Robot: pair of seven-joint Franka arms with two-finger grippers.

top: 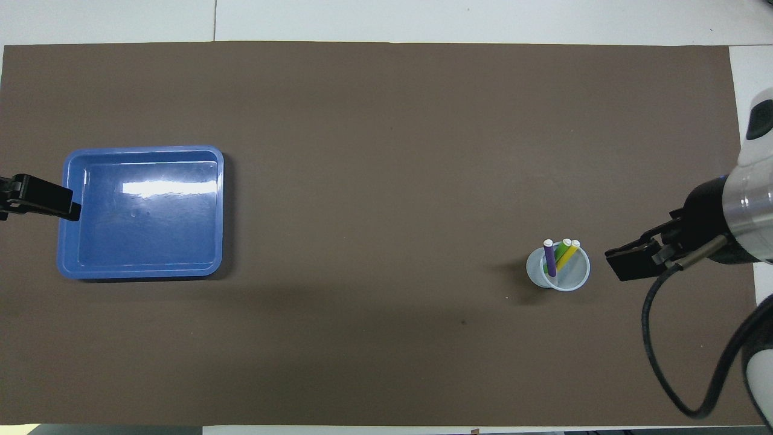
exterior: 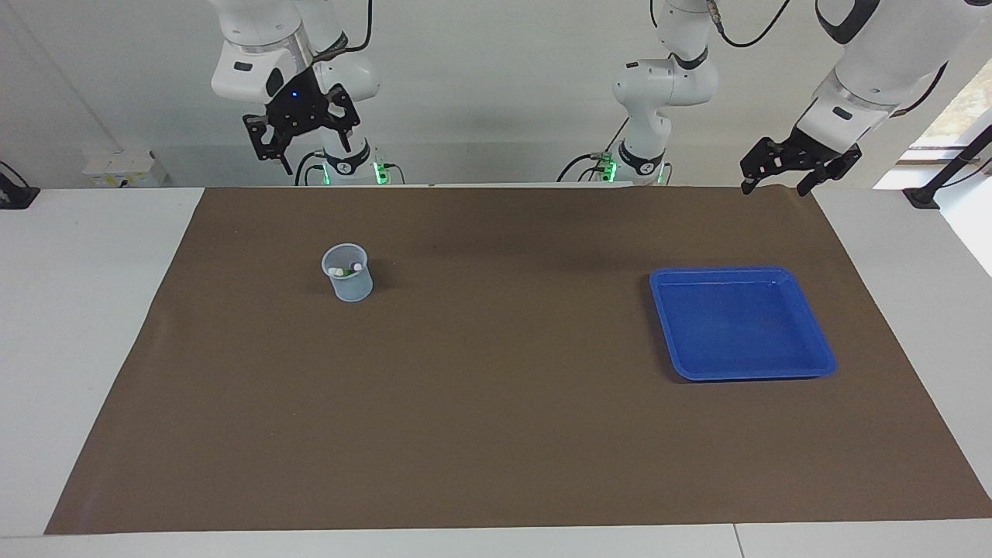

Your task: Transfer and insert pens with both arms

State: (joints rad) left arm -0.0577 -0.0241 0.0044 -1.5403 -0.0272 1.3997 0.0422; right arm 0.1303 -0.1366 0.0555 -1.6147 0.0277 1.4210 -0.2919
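The three pens stand together in a pale translucent cup (exterior: 347, 285) on the brown mat, toward the right arm's end of the table. In the overhead view the purple pen (top: 549, 258), green pen (top: 562, 248) and yellow pen (top: 569, 254) lean in the cup (top: 558, 279) with their whitish caps up. My right gripper (exterior: 310, 151) is open and empty, raised over the mat near the cup; it also shows in the overhead view (top: 628, 266). My left gripper (exterior: 775, 184) is open and empty, raised over the mat at its own end.
An empty blue tray (exterior: 806, 364) lies on the mat toward the left arm's end. In the overhead view the left gripper (top: 57, 205) overlaps the tray's rim (top: 142, 270). The brown mat (exterior: 496, 434) covers most of the white table.
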